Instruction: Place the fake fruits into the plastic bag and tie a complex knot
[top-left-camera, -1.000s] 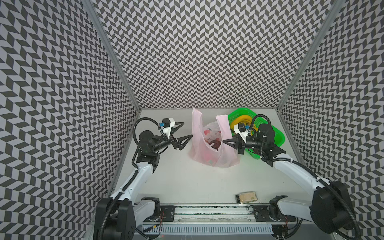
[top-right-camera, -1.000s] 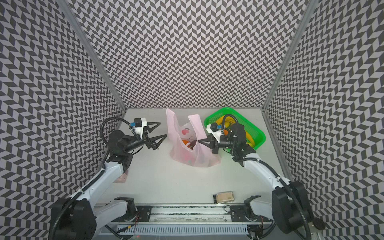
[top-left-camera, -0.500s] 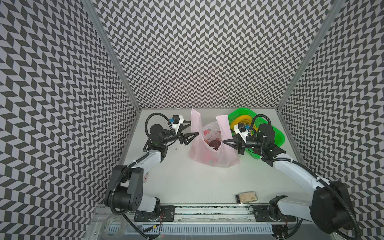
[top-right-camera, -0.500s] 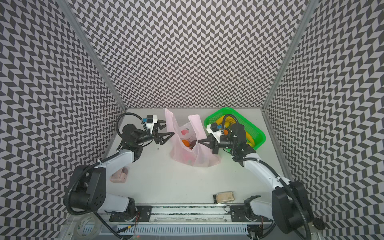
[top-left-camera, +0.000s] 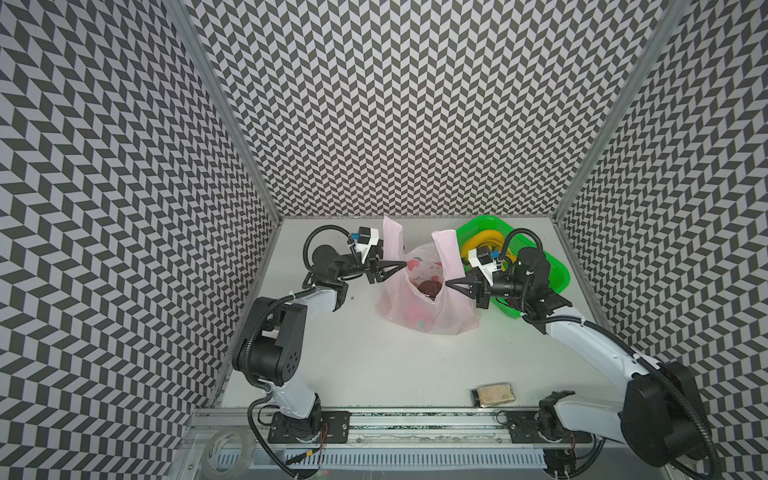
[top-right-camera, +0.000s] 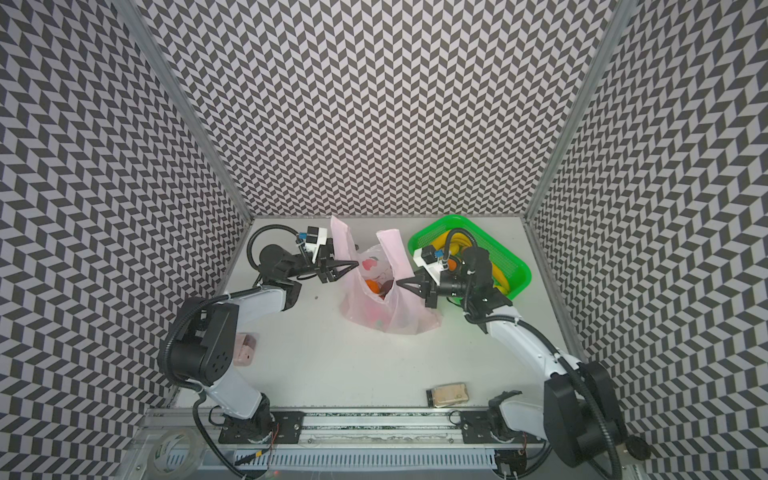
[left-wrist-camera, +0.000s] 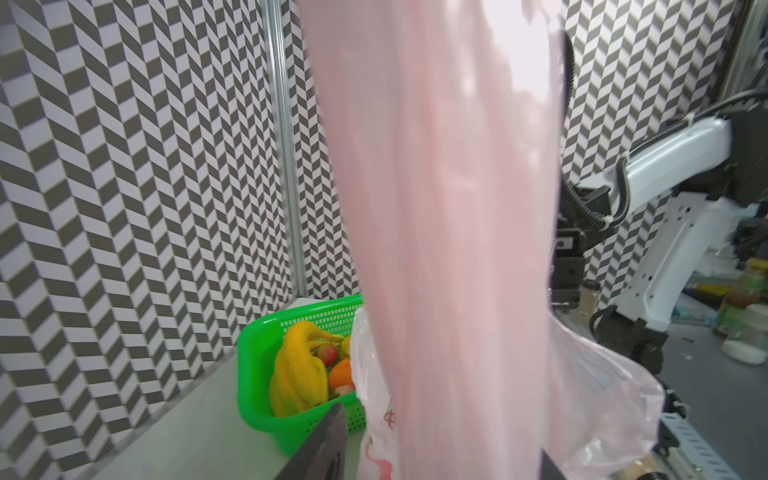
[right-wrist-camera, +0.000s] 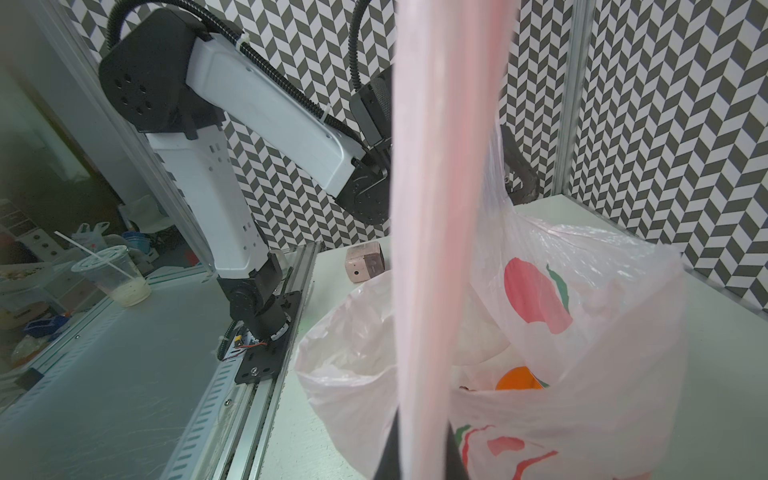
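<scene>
The pink plastic bag (top-left-camera: 415, 316) stands open mid-table, both handles upright and apart; a knot is not in view. My right gripper (top-left-camera: 447, 285) is shut on the right handle (right-wrist-camera: 440, 208). The left handle (top-left-camera: 390, 237) passes between the fingers of my left gripper (left-wrist-camera: 442, 432), whose jaws stand partly apart, with a gap at one finger (left-wrist-camera: 332, 436). Fake fruits lie inside the bag: an orange (right-wrist-camera: 517, 378) and a dark brown one (top-left-camera: 428, 287). Bananas (left-wrist-camera: 295, 374), a strawberry (left-wrist-camera: 327, 353) and an orange (left-wrist-camera: 341, 372) sit in the green basket (top-left-camera: 557, 270).
The green basket stands at the back right, right behind my right arm. A tan packet (top-left-camera: 493, 392) lies near the front edge. A small pink block (top-right-camera: 245, 349) sits by the left arm's base. Patterned walls close in three sides.
My left arm has swung right from open table to the bag's left handle, and its jaws have narrowed around it. The right gripper has kept its hold and place.
</scene>
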